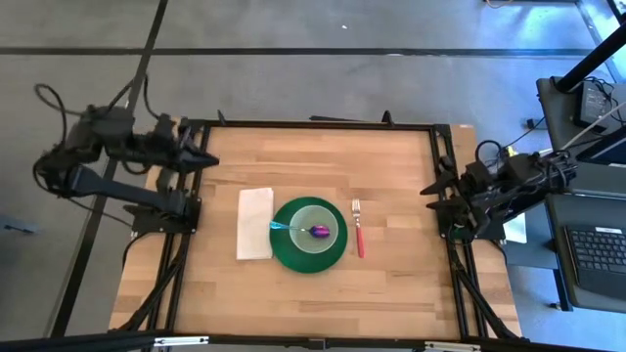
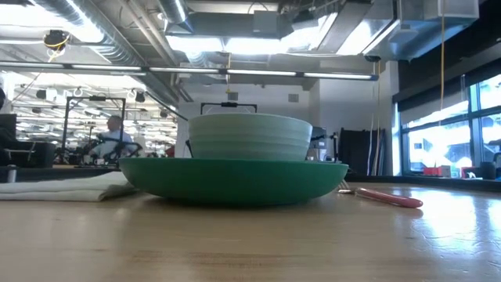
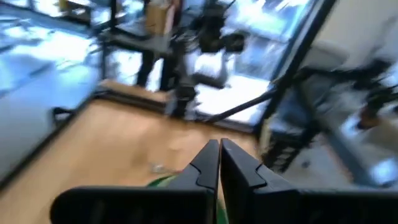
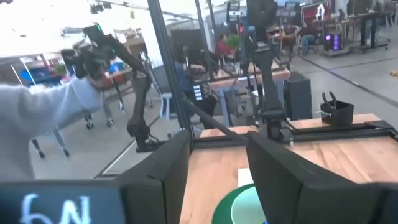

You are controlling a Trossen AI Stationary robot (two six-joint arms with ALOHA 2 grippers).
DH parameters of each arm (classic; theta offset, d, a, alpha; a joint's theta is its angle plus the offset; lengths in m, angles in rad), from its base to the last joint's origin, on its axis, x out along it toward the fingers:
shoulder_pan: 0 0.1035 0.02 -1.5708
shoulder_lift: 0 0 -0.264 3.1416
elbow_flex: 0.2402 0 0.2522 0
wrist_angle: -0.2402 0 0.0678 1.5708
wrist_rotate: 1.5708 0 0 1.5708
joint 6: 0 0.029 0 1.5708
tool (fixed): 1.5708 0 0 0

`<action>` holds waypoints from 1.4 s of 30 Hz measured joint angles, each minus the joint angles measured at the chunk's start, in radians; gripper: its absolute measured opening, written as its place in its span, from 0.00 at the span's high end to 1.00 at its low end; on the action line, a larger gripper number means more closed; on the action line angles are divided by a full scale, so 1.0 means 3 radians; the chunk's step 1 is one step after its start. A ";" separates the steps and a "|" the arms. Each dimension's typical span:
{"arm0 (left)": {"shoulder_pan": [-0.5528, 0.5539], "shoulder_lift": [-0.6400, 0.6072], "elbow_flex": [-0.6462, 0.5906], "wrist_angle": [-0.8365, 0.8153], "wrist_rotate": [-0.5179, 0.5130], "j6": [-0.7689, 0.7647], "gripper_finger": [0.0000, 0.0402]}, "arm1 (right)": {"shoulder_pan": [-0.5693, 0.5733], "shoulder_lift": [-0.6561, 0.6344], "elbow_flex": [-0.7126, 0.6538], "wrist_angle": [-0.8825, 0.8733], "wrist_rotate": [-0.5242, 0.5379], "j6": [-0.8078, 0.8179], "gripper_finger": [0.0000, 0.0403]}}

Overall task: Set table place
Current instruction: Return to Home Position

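— What carries the things here?
— A table (image 1: 391, 176) of light wood planks, with a black rail frame around it.
— And what lies directly on it?
— A white napkin (image 1: 255, 224), a green plate (image 1: 289, 256) just beside it, and a fork (image 1: 359, 235) with a pink handle near the plate's other side, not touching it.

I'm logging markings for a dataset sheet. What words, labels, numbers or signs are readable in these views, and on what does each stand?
"6N": pale characters, roughly legible, on the dark housing at the right arm's wrist.
Black laptop keyboard: key legends too small to read.
Green round plate, pale green bowl, pink-handled fork, white folded napkin: no text visible.
Room behind: nothing readable.
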 joint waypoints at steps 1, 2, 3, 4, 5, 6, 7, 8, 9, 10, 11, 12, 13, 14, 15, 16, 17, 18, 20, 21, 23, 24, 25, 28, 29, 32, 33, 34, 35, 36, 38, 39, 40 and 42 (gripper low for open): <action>0.0000 -0.0144 -0.0242 0.0200 0.0070 -0.0060 0.99 | 0.0000 -0.0068 -0.0088 0.0026 0.0000 0.0030 0.60; -0.0003 -0.0276 -0.0493 0.0371 0.0132 -0.0127 0.99 | 0.0000 -0.0135 -0.0179 0.0033 -0.0003 0.0056 0.60; -0.0003 -0.0393 -0.0732 0.0515 0.0157 -0.0198 0.99 | 0.0000 -0.0207 -0.0273 0.0037 -0.0001 0.0083 0.60; -0.0003 -0.0499 -0.0974 0.0642 0.0157 -0.0276 0.99 | 0.0000 -0.0273 -0.0360 0.0063 -0.0001 0.0127 0.60; -0.0003 -0.0594 -0.1207 0.0795 0.0161 -0.0347 1.00 | 0.0000 -0.0336 -0.0439 0.0113 -0.0001 0.0150 0.60; -0.0001 -0.0674 -0.1445 0.1008 0.0188 -0.0419 1.00 | 0.0000 -0.0403 -0.0523 0.0177 -0.0002 0.0173 0.60; 0.0000 -0.0749 -0.1674 0.1257 0.0252 -0.0481 1.00 | 0.0000 -0.0457 -0.0604 0.0247 -0.0001 0.0197 0.60; -0.0001 -0.0815 -0.1899 0.1520 0.0335 -0.0494 1.00 | 0.0000 -0.0508 -0.0678 0.0312 -0.0002 0.0207 0.60; -0.0001 -0.0876 -0.2119 0.1798 0.0409 -0.0495 1.00 | 0.0000 -0.0557 -0.0747 0.0360 -0.0001 0.0207 0.60; -0.0003 -0.0927 -0.2317 0.2069 0.0464 -0.0487 0.99 | 0.0000 -0.0608 -0.0809 0.0382 -0.0001 0.0207 0.60; -0.0002 -0.0979 -0.2502 0.2285 0.0477 -0.0485 0.99 | 0.0000 -0.0656 -0.0860 0.0400 -0.0001 0.0212 0.60; 0.0000 -0.1038 -0.2667 0.2443 0.0474 -0.0494 0.98 | 0.0000 -0.0707 -0.0909 0.0420 0.0002 0.0224 0.60; 0.0000 -0.1098 -0.2823 0.2567 0.0470 -0.0498 0.98 | 0.0000 -0.0763 -0.0958 0.0424 0.0013 0.0230 0.60; 0.0000 -0.1162 -0.2956 0.2670 0.0466 -0.0498 0.97 | 0.0000 -0.0815 -0.1002 0.0420 0.0048 0.0240 0.60; 0.0000 -0.1234 -0.3070 0.2750 0.0457 -0.0510 0.97 | 0.0000 -0.0871 -0.1042 0.0419 0.0074 0.0251 0.60; -0.0001 -0.1323 -0.3165 0.2782 0.0435 -0.0556 0.96 | 0.0000 -0.0935 -0.1075 0.0411 0.0114 0.0255 0.60; 0.0000 -0.1419 -0.3243 0.2787 0.0402 -0.0591 0.96 | 0.0000 -0.1010 -0.1112 0.0400 0.0142 0.0252 0.60; 0.0000 -0.1521 -0.3310 0.2789 0.0348 -0.0610 0.96 | 0.0000 -0.1086 -0.1146 0.0398 0.0175 0.0248 0.60; 0.0000 -0.1745 -0.3417 0.2800 0.0263 -0.0644 0.96 | 0.0000 -0.1245 -0.1219 0.0391 0.0236 0.0239 0.60; 0.0000 -0.1846 -0.3456 0.2809 0.0241 -0.0649 0.96 | 0.0000 -0.1325 -0.1249 0.0368 0.0273 0.0237 0.60; 0.0000 -0.2066 -0.3522 0.2808 0.0228 -0.0647 0.96 | 0.0000 -0.1426 -0.1283 0.0367 0.0326 0.0239 0.60; 0.0000 -0.2165 -0.3548 0.2807 0.0228 -0.0647 0.96 | 0.0000 -0.1418 -0.1283 0.0385 0.0356 0.0234 0.60; 0.0000 -0.2259 -0.3574 0.2811 0.0228 -0.0646 0.97 | 0.0000 -0.1412 -0.1284 0.0339 0.0379 0.0225 0.60; 0.0000 -0.2485 -0.3716 0.2815 0.0219 -0.0646 0.99 | 0.0000 -0.1397 -0.1283 0.0239 0.0490 0.0237 0.60; 0.0000 -0.2553 -0.3779 0.2791 0.0212 -0.0646 0.99 | 0.0000 -0.1407 -0.1284 0.0165 0.0551 0.0267 0.60; 0.0000 -0.2630 -0.3943 0.2880 0.0200 -0.0660 1.00 | 0.0000 -0.1417 -0.1286 0.0073 0.0630 0.0401 0.60; 0.0000 -0.2628 -0.4001 0.2956 0.0203 -0.0658 0.99 | 0.0000 -0.1417 -0.1286 0.0061 0.0638 0.0416 0.60; 0.0000 -0.2631 -0.4047 0.3023 0.0213 -0.0654 0.99 | 0.0000 -0.1417 -0.1286 0.0046 0.0639 0.0428 0.60; 0.0000 -0.2630 -0.4084 0.3117 0.0227 -0.0639 0.98 | 0.0000 -0.1417 -0.1286 0.0033 0.0640 0.0451 0.60; -0.0001 -0.2633 -0.4124 0.3174 0.0227 -0.0629 0.98 | 0.0000 -0.1418 -0.1285 0.0009 0.0642 0.0486 0.60; 0.0000 -0.2630 -0.4232 0.3226 0.0214 -0.0625 0.96 | 0.0000 -0.1417 -0.1284 -0.0079 0.0660 0.0523 0.60; 0.0000 -0.2629 -0.4279 0.3284 0.0214 -0.0626 0.96 | 0.0000 -0.1417 -0.1286 -0.0109 0.0670 0.0580 0.60; 0.0000 -0.2630 -0.4320 0.3380 0.0215 -0.0626 0.95 | 0.0000 -0.1417 -0.1302 -0.0099 0.0675 0.0611 0.60; 0.0000 -0.2631 -0.4418 0.3525 0.0212 -0.0646 0.94 | 0.0000 -0.1417 -0.1358 -0.0091 0.0676 0.0672 0.60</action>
